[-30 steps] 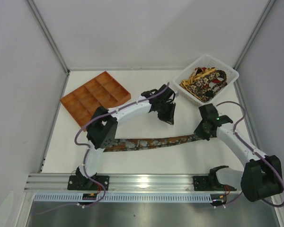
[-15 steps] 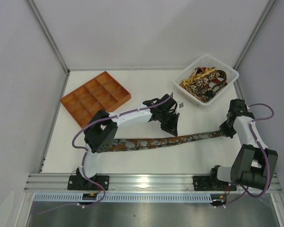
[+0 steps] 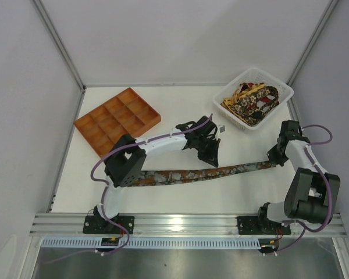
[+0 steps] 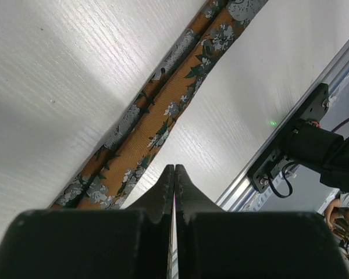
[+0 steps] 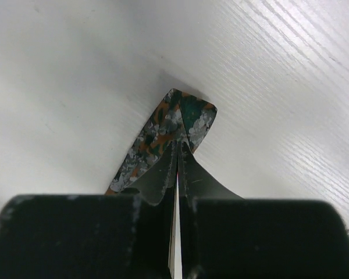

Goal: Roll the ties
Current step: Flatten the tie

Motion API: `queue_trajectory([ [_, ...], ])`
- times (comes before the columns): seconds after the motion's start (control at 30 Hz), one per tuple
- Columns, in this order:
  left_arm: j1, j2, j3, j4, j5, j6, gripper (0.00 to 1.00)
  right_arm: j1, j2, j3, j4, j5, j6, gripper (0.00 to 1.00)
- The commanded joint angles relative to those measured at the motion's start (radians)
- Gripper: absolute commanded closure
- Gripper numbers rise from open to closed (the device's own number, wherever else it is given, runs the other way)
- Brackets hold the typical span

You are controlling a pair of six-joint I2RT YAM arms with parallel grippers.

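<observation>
Both sets of jaws are pressed together. The left gripper [image 4: 173, 170] is closed on nothing, its tips just beside the tie [image 3: 180, 174] at about mid-length, with no fabric between them. The right gripper [image 5: 177, 148] is closed over the tie's right end but is not pinching it: the end pokes out past the tips with a shadow under it, but it lies on the table. The white table [image 3: 180, 110] carries everything, with an aluminium rail [image 3: 180, 222] along its near edge. The orange tray [image 3: 143, 102] sits toward the far-left corner, well apart from both grippers. The white basket [image 3: 273, 108] is at the far-right corner with spare ties [image 3: 250, 100] heaped in it, near the right arm but not touching it. The tie lies stretched out flat, its long axis left to right and roughly parallel to the near edge, the right end slightly farther from that edge. Its left end runs under the left arm's elbow in the top view and is hidden. Key relation: the right gripper is at the end of the long axis and the left is beside the middle, so a roll would likely start from the right end toward the left. In the way: only the left arm's own elbow, over the far end of the roll path. Basket and tray are off the line.
</observation>
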Motion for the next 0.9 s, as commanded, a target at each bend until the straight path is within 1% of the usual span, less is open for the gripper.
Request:
queue_trajectory([
  [0.0,0.005,0.025,0.009,0.03,0.024,-0.024,1.0,-0.003,0.046,-0.029,0.073,0.0,-0.014,1.0],
  [0.2,0.021,0.054,-0.023,0.049,0.014,-0.042,1.0,-0.006,0.149,-0.061,0.137,0.005,-0.028,1.0],
  [0.3,0.046,0.054,-0.063,0.067,0.007,-0.056,0.99,-0.006,0.175,-0.064,0.15,-0.012,-0.032,1.0],
  [0.43,0.078,0.036,-0.149,0.09,0.002,-0.064,1.0,-0.004,0.169,-0.069,0.147,-0.048,-0.031,1.0],
  [0.67,0.095,0.005,-0.287,0.115,-0.024,-0.059,1.0,0.005,0.16,-0.076,0.128,-0.117,-0.029,1.0],
  [0.8,0.133,-0.012,-0.383,0.119,-0.035,-0.056,1.0,0.049,0.163,-0.085,0.122,-0.117,-0.025,1.0],
  [0.87,0.149,-0.044,-0.416,0.119,-0.044,-0.042,1.0,0.082,0.169,-0.089,0.116,-0.115,-0.023,1.0],
])
